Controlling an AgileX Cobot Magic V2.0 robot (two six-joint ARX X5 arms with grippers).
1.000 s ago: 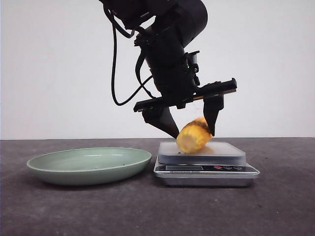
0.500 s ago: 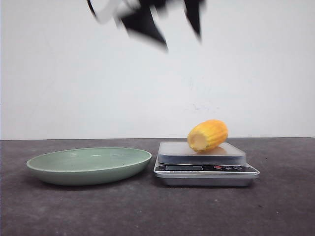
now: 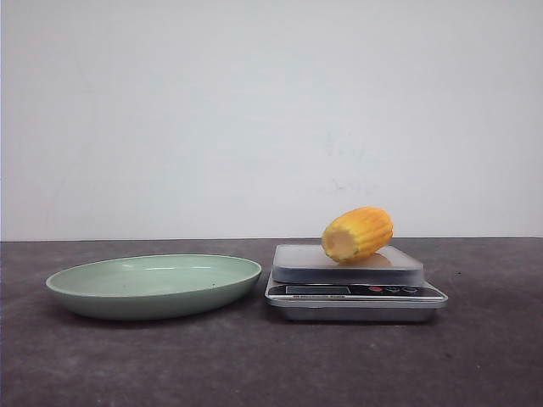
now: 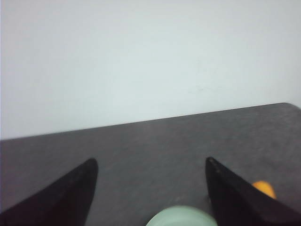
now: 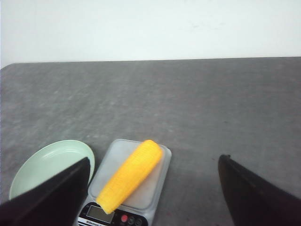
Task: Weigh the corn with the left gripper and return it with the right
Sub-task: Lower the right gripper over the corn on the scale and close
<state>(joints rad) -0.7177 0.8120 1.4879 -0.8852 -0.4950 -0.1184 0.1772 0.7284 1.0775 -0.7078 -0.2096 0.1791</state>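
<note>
Front view: plate [image 3: 153,287] beside scale [image 3: 355,292]

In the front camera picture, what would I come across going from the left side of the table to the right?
Green plate → silver scale, with the corn lying on its platform, toward the right half. No gripper shows in this view.

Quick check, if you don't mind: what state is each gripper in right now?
Left gripper: open, holding nothing.
Right gripper: open, holding nothing; the corn lies on the scale.
</note>
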